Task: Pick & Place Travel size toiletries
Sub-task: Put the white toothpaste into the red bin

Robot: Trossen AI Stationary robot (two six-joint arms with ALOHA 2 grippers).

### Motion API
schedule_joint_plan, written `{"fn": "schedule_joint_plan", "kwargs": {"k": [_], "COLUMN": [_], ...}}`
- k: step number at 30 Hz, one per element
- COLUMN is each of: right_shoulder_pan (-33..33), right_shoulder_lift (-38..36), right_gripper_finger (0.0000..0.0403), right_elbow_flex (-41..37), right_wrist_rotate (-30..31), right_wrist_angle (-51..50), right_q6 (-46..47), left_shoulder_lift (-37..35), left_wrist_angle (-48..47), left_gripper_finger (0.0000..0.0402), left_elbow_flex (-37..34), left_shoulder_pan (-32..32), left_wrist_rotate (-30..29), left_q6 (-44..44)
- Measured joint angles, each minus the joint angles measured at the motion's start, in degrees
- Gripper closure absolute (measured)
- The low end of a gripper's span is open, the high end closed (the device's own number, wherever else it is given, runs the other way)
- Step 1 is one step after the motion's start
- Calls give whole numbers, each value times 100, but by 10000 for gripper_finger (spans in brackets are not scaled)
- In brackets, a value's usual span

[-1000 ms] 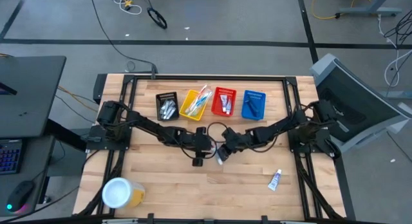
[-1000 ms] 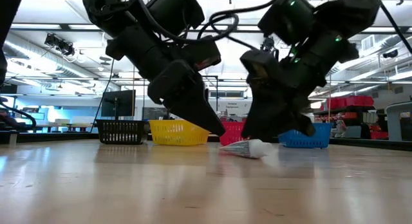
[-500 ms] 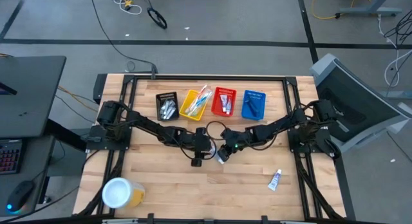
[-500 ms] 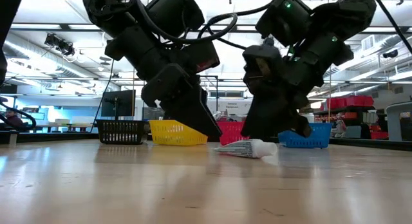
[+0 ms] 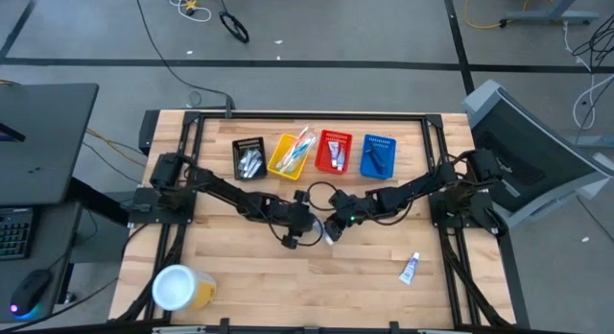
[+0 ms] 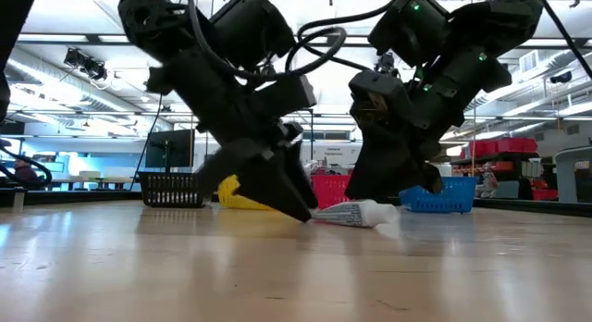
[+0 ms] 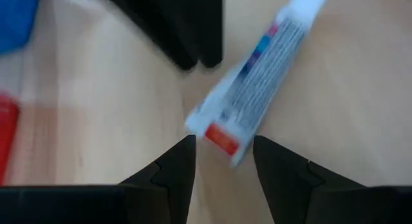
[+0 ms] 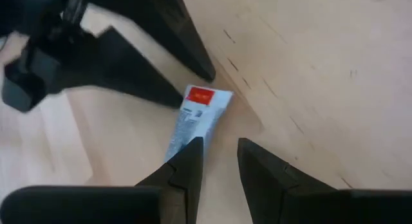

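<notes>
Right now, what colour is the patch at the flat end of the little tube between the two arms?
Red, on a white tube; the right wrist view shows it best.

Both pincers crowd the tube [image 6: 356, 213]; bare table [image 5: 240, 267] lies around.

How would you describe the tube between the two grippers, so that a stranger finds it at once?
On the wooden table, look at the middle, in front of the row of four baskets. There the left gripper and right gripper meet over a small white tube lying flat. The other tube lies alone, toward the right front.
</notes>
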Motion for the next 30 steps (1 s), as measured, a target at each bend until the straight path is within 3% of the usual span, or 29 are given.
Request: {"fn": "schedule_joint_plan", "kwargs": {"k": [7,24,30], "right_shoulder_pan": [3,-21,-19], "right_shoulder_lift": [1,479,479], "right_gripper_finger": [296,299,300], "right_elbow_flex": [-2,-2,-2], "right_wrist_rotate": [-287,-454,-412], "right_wrist_angle": [-7,724,680], "right_q6": [-24,-127,-134], "left_shoulder_lift": [242,258,258], "left_wrist_angle": [323,666,655], "left_gripper_finger": [235,236,285], "left_elbow_flex": [53,59,59], "left_shoulder_pan": [-183,-81,-169], "left_wrist_rotate": [-812,-400,-391], "left_q6": [241,1004,1342]}}
